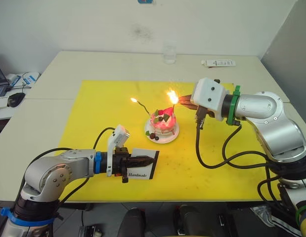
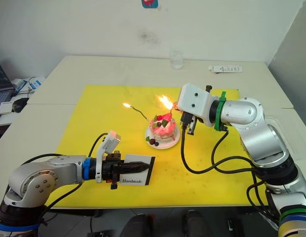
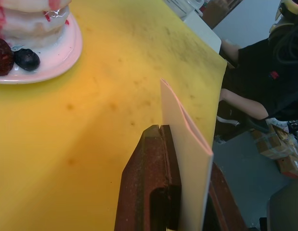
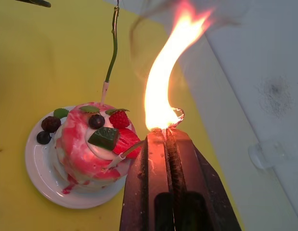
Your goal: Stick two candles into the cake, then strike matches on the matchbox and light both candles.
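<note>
The white plate (image 1: 168,136) is sitting near the middle of the yellow mat (image 1: 93,103) and is carrying the pink cake (image 4: 93,144), with dark berries lying on the plate's rim. The greenish candle (image 4: 110,62) is standing in the cake, leaning away and burning at its tip. The pinkish candle (image 4: 121,156) is sticking out of the cake's side toward the right pincer (image 4: 165,137), which is squeezing a burning match (image 4: 163,129) between closed fingers; the flame (image 4: 168,77) is rising high just beside the cake.

The left pincer (image 3: 185,159) is clamping the white matchbox (image 1: 143,169) on edge, close to the mat's near edge. Bare mat is lying between matchbox and plate. A clear glass (image 1: 169,54) and a white printed carton are resting near the table's far edge, well apart from the cake.
</note>
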Motion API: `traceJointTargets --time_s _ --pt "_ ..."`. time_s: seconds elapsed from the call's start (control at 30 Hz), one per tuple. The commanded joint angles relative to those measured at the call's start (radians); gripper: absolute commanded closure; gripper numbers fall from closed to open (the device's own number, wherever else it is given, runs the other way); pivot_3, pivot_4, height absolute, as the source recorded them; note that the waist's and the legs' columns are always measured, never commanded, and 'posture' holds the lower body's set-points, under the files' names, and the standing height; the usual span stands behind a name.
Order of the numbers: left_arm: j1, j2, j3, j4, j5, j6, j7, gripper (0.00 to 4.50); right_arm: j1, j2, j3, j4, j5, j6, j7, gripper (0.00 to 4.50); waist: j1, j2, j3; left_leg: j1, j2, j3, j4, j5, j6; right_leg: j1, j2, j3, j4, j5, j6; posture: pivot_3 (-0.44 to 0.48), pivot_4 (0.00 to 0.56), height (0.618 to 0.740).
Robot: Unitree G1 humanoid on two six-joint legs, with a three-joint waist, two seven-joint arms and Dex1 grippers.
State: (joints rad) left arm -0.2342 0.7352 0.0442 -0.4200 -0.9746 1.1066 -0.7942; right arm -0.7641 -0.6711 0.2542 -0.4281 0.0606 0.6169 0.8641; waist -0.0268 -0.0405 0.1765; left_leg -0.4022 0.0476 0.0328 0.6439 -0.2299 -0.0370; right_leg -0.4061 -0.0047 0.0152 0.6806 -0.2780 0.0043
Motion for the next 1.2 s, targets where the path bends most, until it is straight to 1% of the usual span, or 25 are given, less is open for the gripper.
traceJointTargets --time_s 0.03,1.2 --pt "-0.020 -0.007 -0.003 -0.009 0.001 -0.012 -0.002 4.50 -0.019 0.003 -0.018 -0.016 -0.009 -0.012 -0.019 4.49 0.000 0.000 0.000 0.000 0.000 0.000 0.000 0.000 0.000 0.000 0.000 0.000 0.000 0.000 0.000 0.000 0.150 0.740" --pt "-0.024 -0.022 -0.013 -0.001 0.002 -0.013 0.000 4.50 -0.032 0.006 -0.028 -0.019 0.000 0.023 -0.031 4.49 0.000 0.000 0.000 0.000 0.000 0.000 0.000 0.000 0.000 0.000 0.000 0.000 0.000 0.000 0.000 0.000 0.150 0.740"
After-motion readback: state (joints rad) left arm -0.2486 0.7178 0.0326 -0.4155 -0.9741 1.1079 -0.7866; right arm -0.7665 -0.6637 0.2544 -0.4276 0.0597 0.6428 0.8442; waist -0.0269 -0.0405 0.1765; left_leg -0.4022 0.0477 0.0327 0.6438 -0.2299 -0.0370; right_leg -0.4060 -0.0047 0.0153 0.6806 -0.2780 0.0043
